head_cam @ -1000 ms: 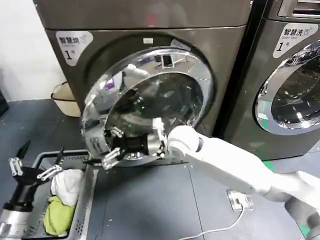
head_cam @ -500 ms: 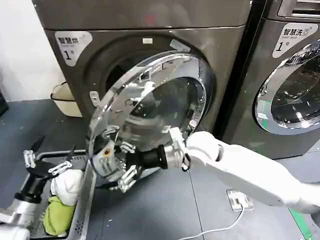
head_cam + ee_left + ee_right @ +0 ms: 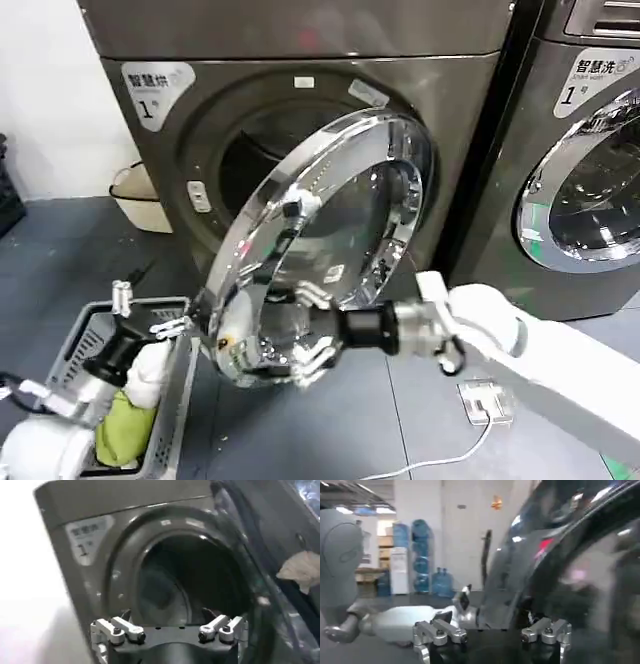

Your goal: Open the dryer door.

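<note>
Chrome-rimmed dryer door (image 3: 320,240) is swinging slightly wider than a second ago, so you're not done yet. Your right gripper (image 3: 300,352) is pushing its lower edge, fingers spread wide; left gripper (image 3: 150,315) is idling open over the basket (image 3: 75,345).

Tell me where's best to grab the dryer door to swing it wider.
Probably the free chrome rim of the door, low on its left edge, away from the hinge at the right. The door stands half open, so the right gripper should hook behind that edge and pull.
</note>
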Robot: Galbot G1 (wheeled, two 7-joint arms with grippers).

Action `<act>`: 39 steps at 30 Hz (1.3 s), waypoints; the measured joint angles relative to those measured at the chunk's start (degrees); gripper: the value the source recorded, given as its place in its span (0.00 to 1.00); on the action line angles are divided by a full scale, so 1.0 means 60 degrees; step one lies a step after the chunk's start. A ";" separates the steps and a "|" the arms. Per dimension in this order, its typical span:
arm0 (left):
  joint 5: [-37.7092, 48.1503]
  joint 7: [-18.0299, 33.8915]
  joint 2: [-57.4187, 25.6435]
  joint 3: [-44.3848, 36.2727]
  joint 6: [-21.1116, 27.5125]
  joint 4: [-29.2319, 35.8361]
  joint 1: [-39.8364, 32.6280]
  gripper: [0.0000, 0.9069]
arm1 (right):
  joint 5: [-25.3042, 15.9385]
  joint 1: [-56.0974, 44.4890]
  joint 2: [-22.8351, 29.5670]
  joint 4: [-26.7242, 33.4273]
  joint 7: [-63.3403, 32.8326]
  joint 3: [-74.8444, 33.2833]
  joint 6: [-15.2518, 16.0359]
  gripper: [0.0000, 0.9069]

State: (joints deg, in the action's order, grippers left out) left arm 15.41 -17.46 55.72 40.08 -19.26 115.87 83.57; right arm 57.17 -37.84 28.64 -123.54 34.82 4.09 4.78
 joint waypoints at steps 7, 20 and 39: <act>0.0160 -0.0103 -0.0360 -0.0789 -0.0061 0.0016 -0.0565 1.00 | -0.0427 -0.3598 -0.0392 -0.0192 -0.0874 -0.3732 -0.0404 1.00; 0.0438 -0.0179 -0.1041 -0.1988 -0.0458 -0.0047 -0.1225 1.00 | -0.2037 -1.0192 0.2338 -0.0489 -0.1593 -1.0796 -0.1546 1.00; 0.0437 -0.0143 -0.1105 -0.4825 -0.0639 -0.0843 -0.3593 1.00 | -0.5010 -1.1922 0.7451 0.0191 -0.3561 -1.4302 -0.2579 1.00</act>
State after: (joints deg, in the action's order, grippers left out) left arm 18.03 -18.32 49.09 11.13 -23.09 110.81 62.01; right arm 27.11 -109.37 73.35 -122.39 13.45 -81.72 -10.70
